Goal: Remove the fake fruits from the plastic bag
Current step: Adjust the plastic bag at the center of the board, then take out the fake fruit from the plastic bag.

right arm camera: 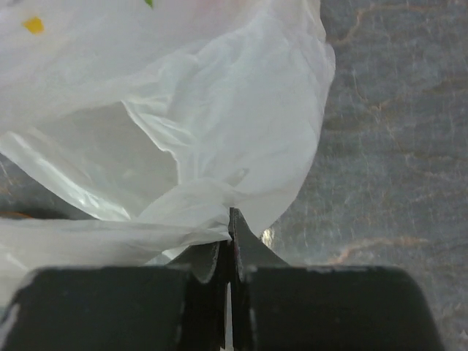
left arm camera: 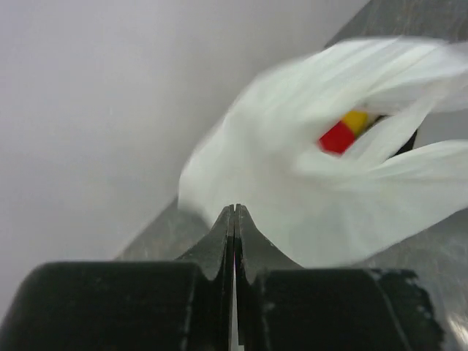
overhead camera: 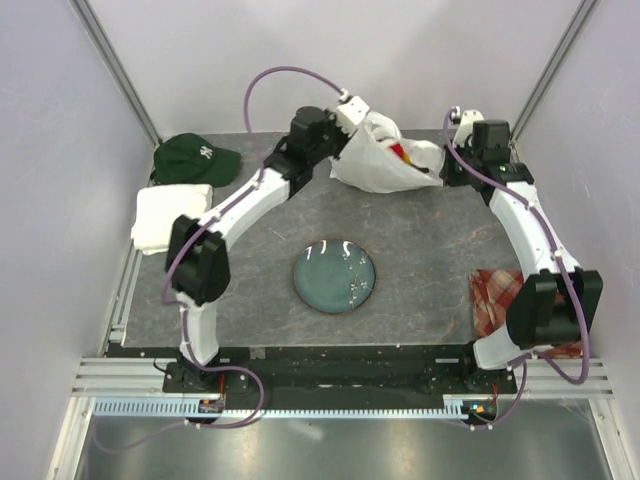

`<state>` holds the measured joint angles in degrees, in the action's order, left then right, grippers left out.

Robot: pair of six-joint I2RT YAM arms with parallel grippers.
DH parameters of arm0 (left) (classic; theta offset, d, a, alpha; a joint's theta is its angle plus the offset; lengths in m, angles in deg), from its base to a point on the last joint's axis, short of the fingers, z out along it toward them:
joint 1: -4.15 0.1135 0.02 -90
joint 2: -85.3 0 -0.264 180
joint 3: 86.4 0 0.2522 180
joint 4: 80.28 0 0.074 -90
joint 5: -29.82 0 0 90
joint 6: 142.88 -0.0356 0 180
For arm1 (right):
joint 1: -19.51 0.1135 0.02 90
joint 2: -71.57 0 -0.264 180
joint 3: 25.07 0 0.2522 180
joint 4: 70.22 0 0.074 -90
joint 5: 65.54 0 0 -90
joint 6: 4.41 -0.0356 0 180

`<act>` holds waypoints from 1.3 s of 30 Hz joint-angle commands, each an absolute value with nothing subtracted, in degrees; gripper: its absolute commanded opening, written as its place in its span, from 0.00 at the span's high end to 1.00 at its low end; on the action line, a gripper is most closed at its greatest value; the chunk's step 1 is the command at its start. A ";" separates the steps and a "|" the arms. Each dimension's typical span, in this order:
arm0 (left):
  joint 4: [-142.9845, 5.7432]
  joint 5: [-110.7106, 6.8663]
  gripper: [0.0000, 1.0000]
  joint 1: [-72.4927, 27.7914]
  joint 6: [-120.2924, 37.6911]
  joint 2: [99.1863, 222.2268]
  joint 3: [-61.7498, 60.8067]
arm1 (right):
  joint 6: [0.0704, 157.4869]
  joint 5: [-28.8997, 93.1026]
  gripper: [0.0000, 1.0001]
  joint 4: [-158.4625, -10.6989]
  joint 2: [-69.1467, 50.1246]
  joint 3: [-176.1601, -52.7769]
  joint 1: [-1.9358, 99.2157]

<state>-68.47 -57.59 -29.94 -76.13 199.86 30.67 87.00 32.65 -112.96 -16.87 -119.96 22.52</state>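
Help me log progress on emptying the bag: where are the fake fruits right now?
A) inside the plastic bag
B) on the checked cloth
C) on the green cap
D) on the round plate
A: red and yellow fake fruits show through the opening of the plastic bag, and the plate holds none.

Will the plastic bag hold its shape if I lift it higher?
Likely floppy: the plastic bag folds and sags between the left gripper and right gripper. Probably light: thin, translucent film. The fake fruits inside may roll.
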 commanded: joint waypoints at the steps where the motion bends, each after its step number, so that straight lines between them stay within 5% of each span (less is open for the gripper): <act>1: -62.84 -60.01 0.98 -29.16 -63.27 185.51 18.61 | 90.60 32.20 1.00 -117.02 -9.30 -115.05 21.80; 5: -61.78 -56.86 0.98 -29.07 -56.94 174.98 7.20 | 91.48 31.57 1.00 -118.96 -5.34 -110.56 20.74; 8: -58.54 -52.12 0.98 -28.99 -50.97 171.97 4.10 | 94.11 37.80 0.75 -121.60 -2.18 -113.43 20.74; 9: -58.00 -51.23 0.86 -28.99 -50.69 170.13 3.91 | 94.38 39.04 0.55 -122.30 -0.26 -114.50 20.74; 11: -59.21 -43.51 0.49 -28.29 -54.08 168.63 4.00 | 94.91 42.03 0.34 -123.79 1.43 -119.13 20.66; 14: -61.94 -37.78 0.19 -28.20 -61.55 169.67 7.41 | 94.04 47.47 0.27 -126.43 2.66 -125.48 20.74; 18: -51.86 -31.02 0.05 -28.11 -69.22 184.12 24.44 | 90.78 49.95 0.26 -126.79 2.22 -127.52 20.66; 29: -42.53 -20.55 0.12 -28.20 -88.73 196.30 42.23 | 93.76 55.40 0.18 -133.64 1.52 -129.98 20.74; 39: -41.91 -25.99 0.14 -31.00 -98.84 202.54 48.81 | 97.54 59.17 0.19 -138.12 -2.87 -130.60 20.92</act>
<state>-42.49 -24.96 -29.96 -92.02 199.12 44.26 95.11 55.55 -136.30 -1.38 -129.25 20.79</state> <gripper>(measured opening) 0.865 0.813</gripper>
